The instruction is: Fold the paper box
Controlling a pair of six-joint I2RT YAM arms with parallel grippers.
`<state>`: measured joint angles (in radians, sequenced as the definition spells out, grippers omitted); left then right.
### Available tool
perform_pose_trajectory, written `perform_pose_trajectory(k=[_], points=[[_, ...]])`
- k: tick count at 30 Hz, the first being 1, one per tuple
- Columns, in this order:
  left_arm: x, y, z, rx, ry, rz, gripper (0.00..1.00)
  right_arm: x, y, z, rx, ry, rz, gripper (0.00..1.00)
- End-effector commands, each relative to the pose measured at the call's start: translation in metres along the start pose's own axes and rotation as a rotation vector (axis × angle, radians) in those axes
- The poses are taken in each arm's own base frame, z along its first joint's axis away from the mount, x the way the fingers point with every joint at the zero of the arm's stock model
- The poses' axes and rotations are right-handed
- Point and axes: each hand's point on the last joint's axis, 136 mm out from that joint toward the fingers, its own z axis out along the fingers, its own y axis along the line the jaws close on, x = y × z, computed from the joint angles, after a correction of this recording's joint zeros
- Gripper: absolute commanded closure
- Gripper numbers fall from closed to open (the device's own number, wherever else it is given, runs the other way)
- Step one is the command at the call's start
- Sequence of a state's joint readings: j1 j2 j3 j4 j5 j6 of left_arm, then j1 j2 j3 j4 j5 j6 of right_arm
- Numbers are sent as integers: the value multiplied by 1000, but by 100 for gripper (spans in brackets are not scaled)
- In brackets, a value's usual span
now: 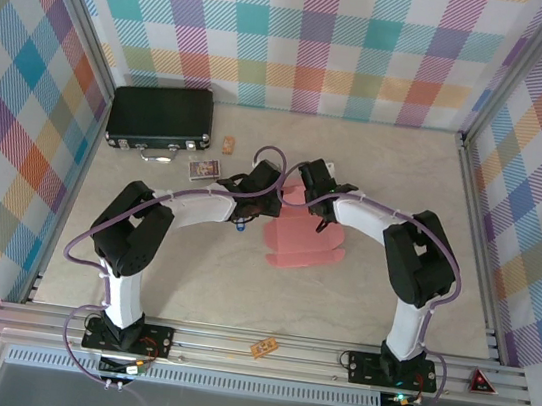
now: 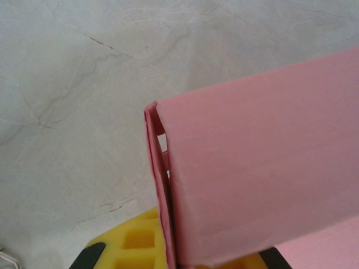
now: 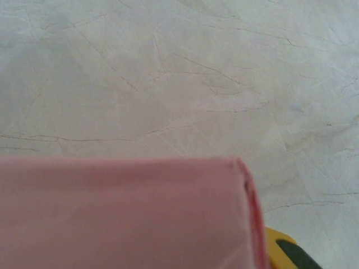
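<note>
Print on the small picture card (image 1: 203, 167) and the orange rail tag (image 1: 265, 346) is too small to read. The salmon-pink cardboard paper box (image 1: 304, 240) lies mid-bench (image 1: 407, 172), a folded edge pinched in the closed left end effector (image 1: 270, 195); pink card hides the right end effector (image 1: 304, 196), so I cannot tell its grip. A black latched hard case (image 1: 160, 119) sits far left.

Open desk (image 1: 405, 182) runs along the right edge into the far right corner; the strip along the near edge, between the arm bases, also lies free; a black case (image 1: 161, 119) blocks the far left corner, a small card (image 1: 204, 167) and tan scrap (image 1: 228, 143) just beside it; left arm (image 1: 195, 207) and right arm (image 1: 369, 222) arch over the centre above the paper box (image 1: 303, 243); plaid walls (image 1: 304, 36) close three sides.
</note>
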<state>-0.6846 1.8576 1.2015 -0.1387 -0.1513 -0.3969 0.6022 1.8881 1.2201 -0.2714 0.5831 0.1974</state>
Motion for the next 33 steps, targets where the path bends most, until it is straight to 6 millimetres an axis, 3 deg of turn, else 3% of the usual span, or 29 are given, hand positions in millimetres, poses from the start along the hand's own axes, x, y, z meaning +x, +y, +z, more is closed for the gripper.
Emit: perform_pose_trajectory(k=[1,5,15,25,33], points=[[6,-8,0,1,27,14,93,6,8,-4,-38,-13,-12,72],[6,-7,0,-5,27,9,93,14,14,-10,-100,-19,-26,64],[6,-5,0,-22,28,9,94,16,13,-31,-159,-85,-18,63],[7,-4,-1,-25,31,7,94,34,11,-30,-159,-56,-38,75],[7,-5,-3,-17,30,-1,94,31,11,-20,-123,-47,-2,85]])
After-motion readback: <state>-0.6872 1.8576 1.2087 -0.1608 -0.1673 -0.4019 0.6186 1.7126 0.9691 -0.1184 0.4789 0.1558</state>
